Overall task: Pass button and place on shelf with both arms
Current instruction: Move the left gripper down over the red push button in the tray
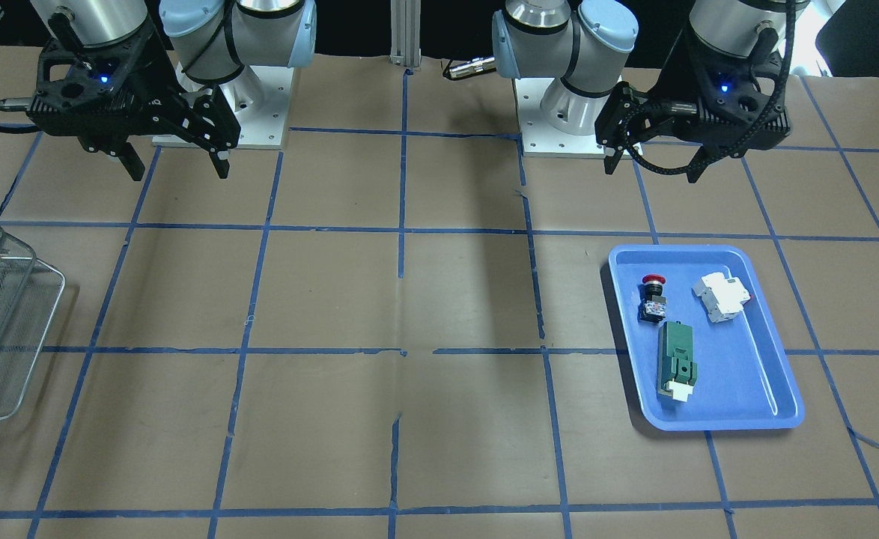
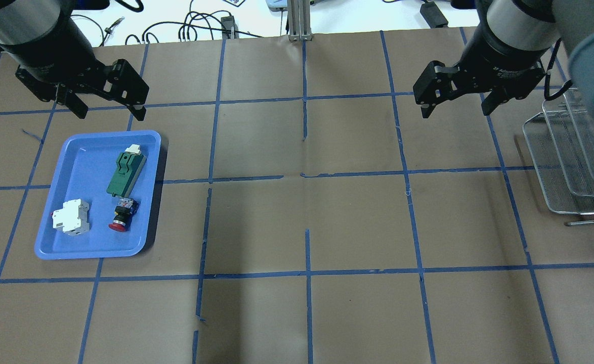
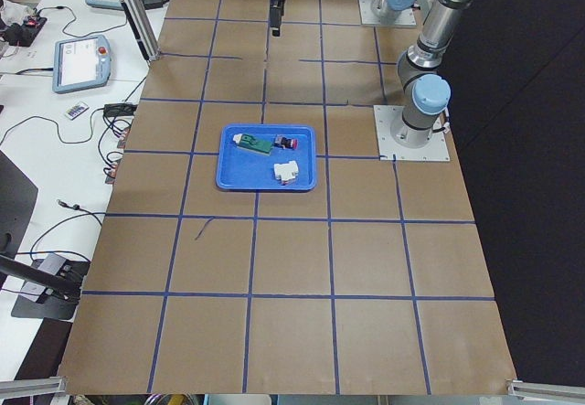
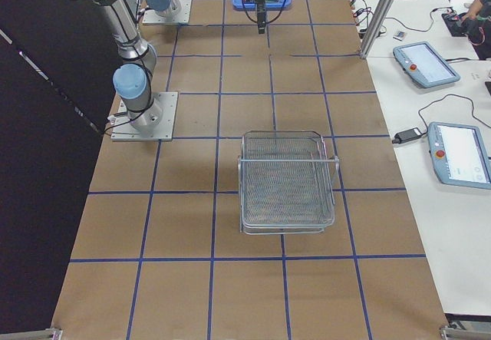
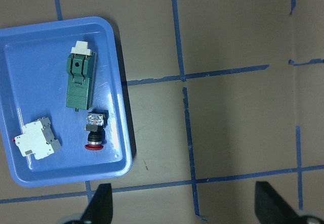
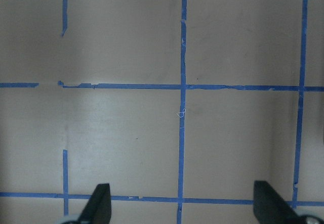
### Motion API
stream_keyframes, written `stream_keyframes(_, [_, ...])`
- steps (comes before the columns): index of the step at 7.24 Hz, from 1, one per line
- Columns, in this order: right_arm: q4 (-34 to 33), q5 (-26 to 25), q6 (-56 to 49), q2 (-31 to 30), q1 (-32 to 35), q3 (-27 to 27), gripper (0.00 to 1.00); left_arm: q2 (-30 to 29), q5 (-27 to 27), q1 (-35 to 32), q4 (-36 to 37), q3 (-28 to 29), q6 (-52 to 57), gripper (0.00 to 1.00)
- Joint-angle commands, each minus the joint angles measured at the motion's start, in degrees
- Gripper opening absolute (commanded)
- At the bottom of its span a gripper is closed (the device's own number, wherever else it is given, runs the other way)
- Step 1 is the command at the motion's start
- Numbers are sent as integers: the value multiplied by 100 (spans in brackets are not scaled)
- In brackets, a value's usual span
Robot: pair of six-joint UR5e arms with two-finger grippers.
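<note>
Button (image 2: 121, 216) in blue tray (image 2: 84, 167), apart from the released, empty left pincer (image 2: 109, 111).

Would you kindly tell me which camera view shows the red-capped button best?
The left wrist-mounted view: the button lies large and unobstructed in the blue tray. Overhead and front-facing show it smaller, exterior left tiny; the rest not discernibly.
</note>
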Motion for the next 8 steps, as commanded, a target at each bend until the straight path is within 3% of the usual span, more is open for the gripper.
stream_keyframes(1, [0,9,16,-2,1,0,100,10,9,26,-16,-154,90,100])
stream_keyframes(3, [0,9,-10,-11,1,0,100,54,79,253,62,-827,570,100])
stream_keyframes(5, [0,-17,-10,-2,1,0,100,-128,9,1366,998,-1758,1327,100])
stream_keyframes(7, [0,-17,-11,7,1,9,100,-384,17,1563,2998,-3128,2091,100])
stream_keyframes(8, [0,-17,-11,-2,1,18,100,-550,0,1712,3746,-3500,2321,100])
